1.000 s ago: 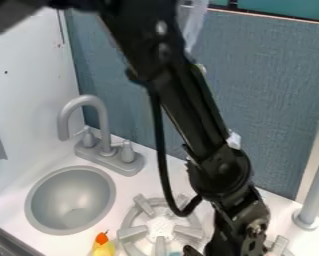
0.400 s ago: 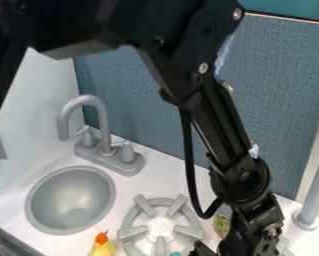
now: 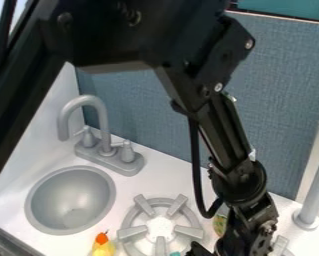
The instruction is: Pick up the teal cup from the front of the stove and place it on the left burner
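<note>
Right, your claw (image 3: 215,251) is low at the front of the counter (image 3: 163,176), near the burner (image 3: 143,204); how far open it is, or whether it grasps or touches anything, I can't tell; the green-and-yellow piece (image 3: 220,225) sits beside the burner, partly behind your arm (image 3: 220,122); it looks light, stiff, perhaps slippery, hardly fragile; you'd best grip its sides.

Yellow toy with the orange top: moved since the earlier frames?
No visible shift. The yellow toy with the orange top keeps the same gap to the round grey sink and the grey stove burner.
</note>
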Robot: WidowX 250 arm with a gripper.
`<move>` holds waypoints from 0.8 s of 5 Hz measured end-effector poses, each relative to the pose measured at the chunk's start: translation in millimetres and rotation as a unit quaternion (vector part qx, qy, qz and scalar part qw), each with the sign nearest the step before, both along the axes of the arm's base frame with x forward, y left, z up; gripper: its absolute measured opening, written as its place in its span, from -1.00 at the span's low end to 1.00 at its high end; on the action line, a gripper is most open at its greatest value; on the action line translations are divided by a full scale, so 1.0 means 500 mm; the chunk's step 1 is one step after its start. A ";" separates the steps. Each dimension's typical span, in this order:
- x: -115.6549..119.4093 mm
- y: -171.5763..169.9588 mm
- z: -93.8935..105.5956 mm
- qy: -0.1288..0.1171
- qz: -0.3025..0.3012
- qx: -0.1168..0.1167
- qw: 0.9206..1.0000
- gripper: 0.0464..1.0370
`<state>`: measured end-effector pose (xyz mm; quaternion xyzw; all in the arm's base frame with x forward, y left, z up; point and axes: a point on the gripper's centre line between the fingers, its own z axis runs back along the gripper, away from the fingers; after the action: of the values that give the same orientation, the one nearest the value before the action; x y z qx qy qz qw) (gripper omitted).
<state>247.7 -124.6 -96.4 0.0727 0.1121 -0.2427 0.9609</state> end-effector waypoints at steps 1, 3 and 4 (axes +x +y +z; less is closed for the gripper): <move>0.006 -0.001 -0.001 -0.004 0.003 -0.011 1.000 0.30; -0.002 0.016 0.000 0.011 -0.031 -0.014 0.999 -0.73; 0.019 0.030 0.015 0.020 -0.020 -0.001 1.000 -0.86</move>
<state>257.0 -109.6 -89.0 0.0687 0.1297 -0.2632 0.9535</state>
